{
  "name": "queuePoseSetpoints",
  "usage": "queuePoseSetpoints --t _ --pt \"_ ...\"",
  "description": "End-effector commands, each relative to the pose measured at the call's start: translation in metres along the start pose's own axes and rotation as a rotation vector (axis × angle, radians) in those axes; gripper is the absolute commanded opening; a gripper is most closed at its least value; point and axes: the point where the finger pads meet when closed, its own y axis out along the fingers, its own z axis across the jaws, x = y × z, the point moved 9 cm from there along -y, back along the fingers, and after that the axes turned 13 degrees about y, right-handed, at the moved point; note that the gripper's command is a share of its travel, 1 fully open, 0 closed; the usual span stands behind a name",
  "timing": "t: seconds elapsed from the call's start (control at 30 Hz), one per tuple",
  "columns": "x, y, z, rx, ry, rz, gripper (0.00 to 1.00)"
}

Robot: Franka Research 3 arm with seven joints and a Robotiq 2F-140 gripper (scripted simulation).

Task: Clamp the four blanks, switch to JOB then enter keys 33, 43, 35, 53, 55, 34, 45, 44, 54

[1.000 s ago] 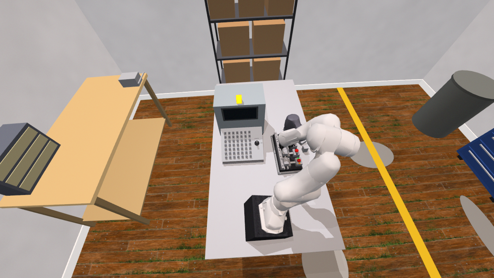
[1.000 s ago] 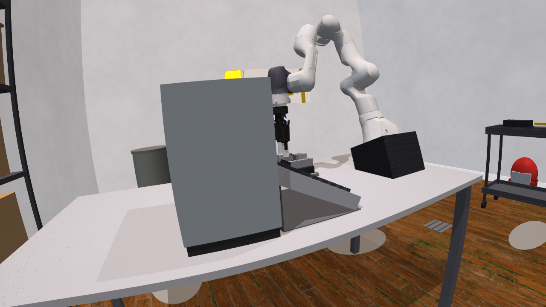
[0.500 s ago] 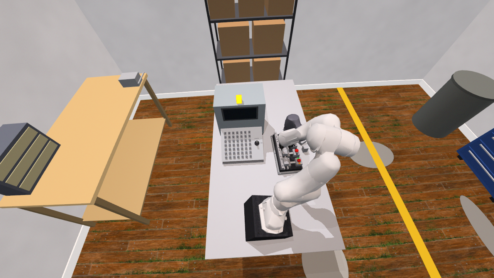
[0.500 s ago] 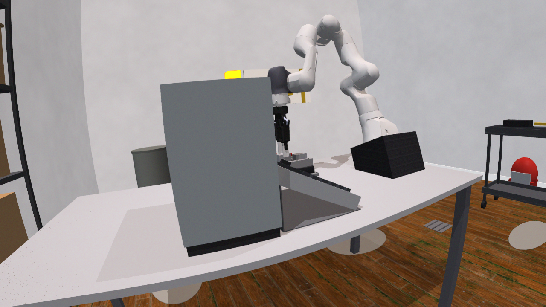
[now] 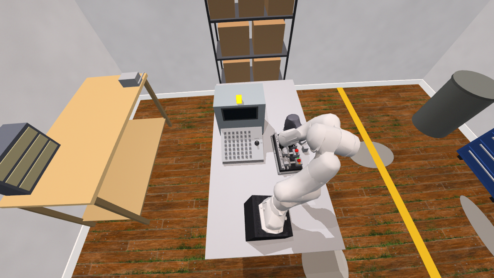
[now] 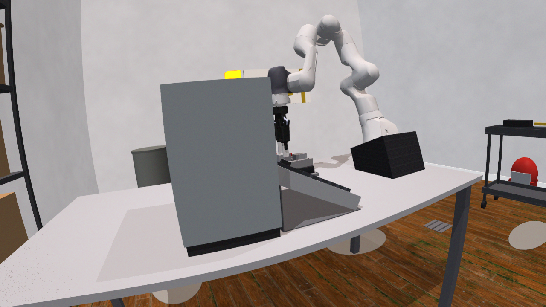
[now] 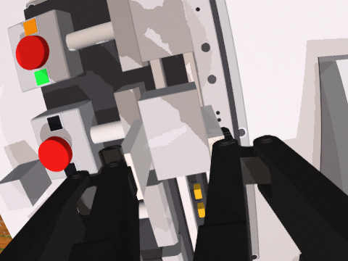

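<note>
While amber lamp (image 5: 239,99) (image 6: 233,74) glows, loading seems in hand: jaws closed on grey blank (image 7: 174,138), beside dark-lensed valve block (image 7: 80,145). Next: centre blank on rails, release, push red knob (image 7: 55,154) in. Nearer station's green lens (image 7: 42,77) lit.

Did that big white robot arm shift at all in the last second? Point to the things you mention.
No, not visibly: in the top view the arm (image 5: 323,138) (image 6: 329,25) lies over the same part of the vise fixture (image 5: 275,152), reaching no nearer the grey cabinet (image 5: 226,95) (image 6: 221,160).
</note>
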Motion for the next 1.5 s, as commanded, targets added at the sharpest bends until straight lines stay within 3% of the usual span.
queuePoseSetpoints --t 0.0,1.47 --pt "0.0023 -0.0009 -0.0006 0.002 0.005 -0.006 0.00" --pt "0.0029 0.0083 -0.0006 0.002 0.008 -0.006 0.00"
